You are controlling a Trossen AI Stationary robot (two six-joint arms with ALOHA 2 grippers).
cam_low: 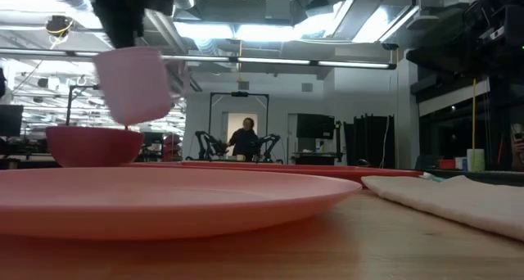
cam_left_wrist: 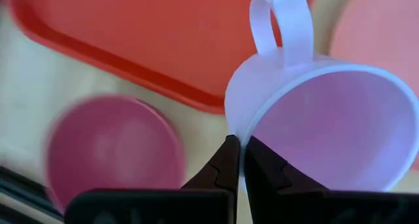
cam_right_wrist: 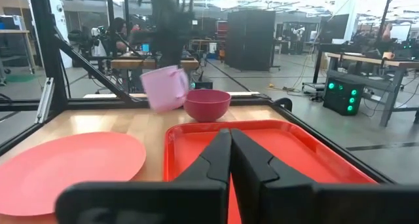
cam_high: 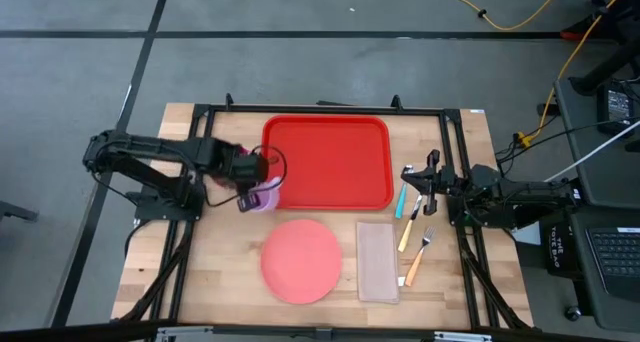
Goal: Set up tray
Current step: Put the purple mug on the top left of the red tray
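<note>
Left hand (cam_high: 250,187) first: we read it as pinching the rim of a pale lilac mug (cam_left_wrist: 321,119), fingertips closed on the wall, with the mug lifted clear of the counter (cam_high: 225,282) and tilted. It hangs just off the near-left corner of the red tray (cam_high: 330,162), above the counter beside a dark pink bowl (cam_left_wrist: 111,149). The relation that governs the coming move: the tray lies toward the right of this hand, its long axis running left to right across the counter, so we judge a short carry rightward over the raised rim would place the mug inside. Below the tray lie a salmon-pink plate (cam_high: 300,260) and a beige napkin (cam_high: 377,260), with cutlery (cam_high: 412,232) further right. Right hand (cam_high: 424,178) waits at the tray's right edge, fingers pressed together, holding nothing. We judge the left arm better placed for the mug, and the right for the cutlery.
</note>
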